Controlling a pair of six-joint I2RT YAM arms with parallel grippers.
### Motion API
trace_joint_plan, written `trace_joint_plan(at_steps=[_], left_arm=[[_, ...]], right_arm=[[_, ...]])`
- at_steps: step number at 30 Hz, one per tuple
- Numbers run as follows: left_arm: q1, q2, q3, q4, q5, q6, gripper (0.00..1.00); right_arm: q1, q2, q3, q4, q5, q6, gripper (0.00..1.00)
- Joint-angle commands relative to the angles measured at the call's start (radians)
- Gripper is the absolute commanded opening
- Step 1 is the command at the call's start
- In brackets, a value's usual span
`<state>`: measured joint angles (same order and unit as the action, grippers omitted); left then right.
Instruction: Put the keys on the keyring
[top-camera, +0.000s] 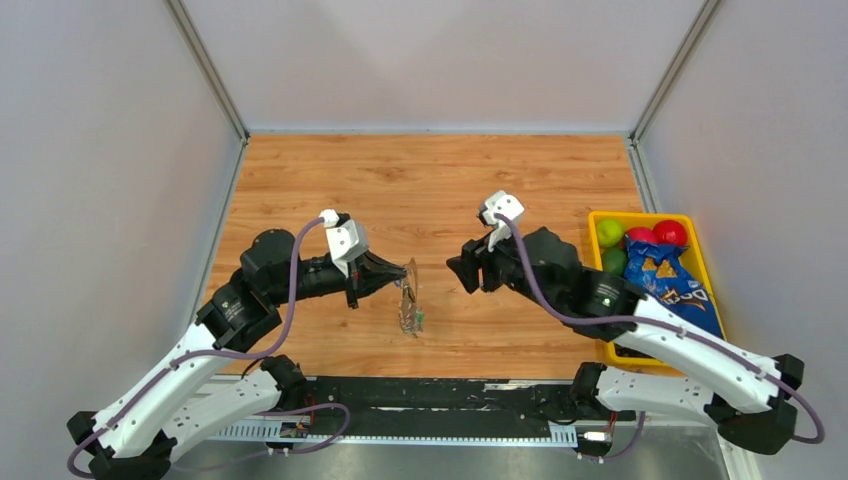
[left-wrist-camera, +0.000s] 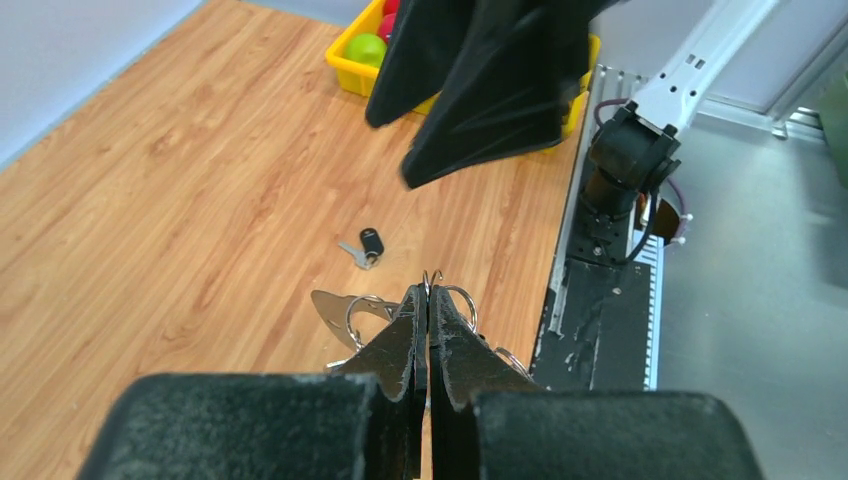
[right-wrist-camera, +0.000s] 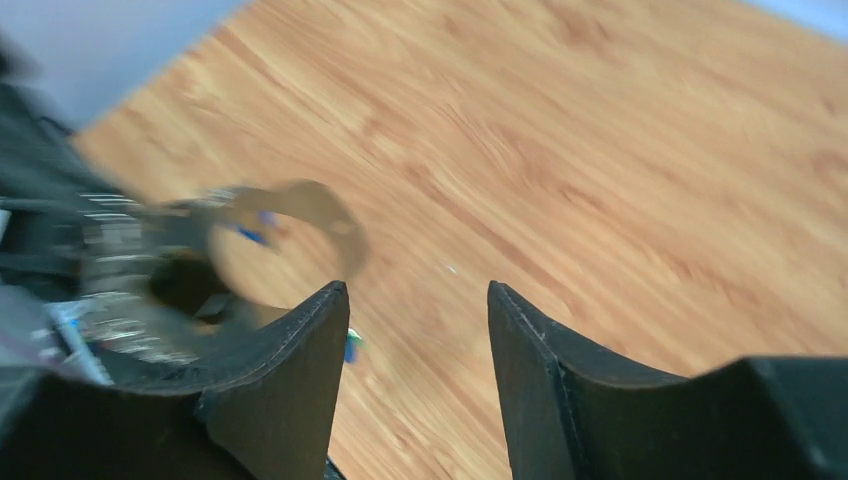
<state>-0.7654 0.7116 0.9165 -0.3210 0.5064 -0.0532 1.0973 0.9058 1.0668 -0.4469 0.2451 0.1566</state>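
Right now my left fingers (left-wrist-camera: 428, 302) are pressing tight together on the keyring (top-camera: 408, 287), pinching its thin wire right at their tips. From above, the loop is hanging down from those tips, with short chain bits and a small green tag (top-camera: 420, 321) dangling at its lower end; whether they are touching the desk (top-camera: 430, 180) I cannot tell. In my left wrist view, small wire rings are showing on either side of the closed tips, and a flat silvery piece (left-wrist-camera: 328, 305) is sticking out to their left.

Just beyond the left tips, a small key (left-wrist-camera: 372, 240) with a black head is lying on the wood, apart from the ring. A silvery bit is touching it on its near side; whether that is its blade or a second key I cannot tell.

My right fingers (top-camera: 460, 274) are standing wide apart, holding nothing, and pointing across at the left ones, with the hanging loop between the two pairs. The right wrist view is coming out blurred, and the loop is showing only as a grey smear ahead of the tips, off to their left.

Well behind my right fingers, a yellow bin (top-camera: 598, 218) is sitting at the desk's edge, holding green and red fruit (top-camera: 608, 232) and a blue bag (top-camera: 672, 288).
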Motion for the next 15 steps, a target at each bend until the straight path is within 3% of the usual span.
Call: trace_joint_plan(at_steps=[1,6,15], left_arm=[[0.002,-0.010,0.058,0.002,-0.069,0.050,0.00],[0.002,-0.003,0.042,-0.009,-0.151,0.052,0.00],[0.002,-0.044,-0.012,0.029,-0.218,0.052,0.00]], right_arm=[[-0.148,0.082,-0.050,-0.107,0.024,0.158,0.57],[-0.326,0.214,-0.138,-0.111,-0.074,0.279,0.56],[-0.377,0.396,-0.231,-0.004,-0.042,0.297,0.50]])
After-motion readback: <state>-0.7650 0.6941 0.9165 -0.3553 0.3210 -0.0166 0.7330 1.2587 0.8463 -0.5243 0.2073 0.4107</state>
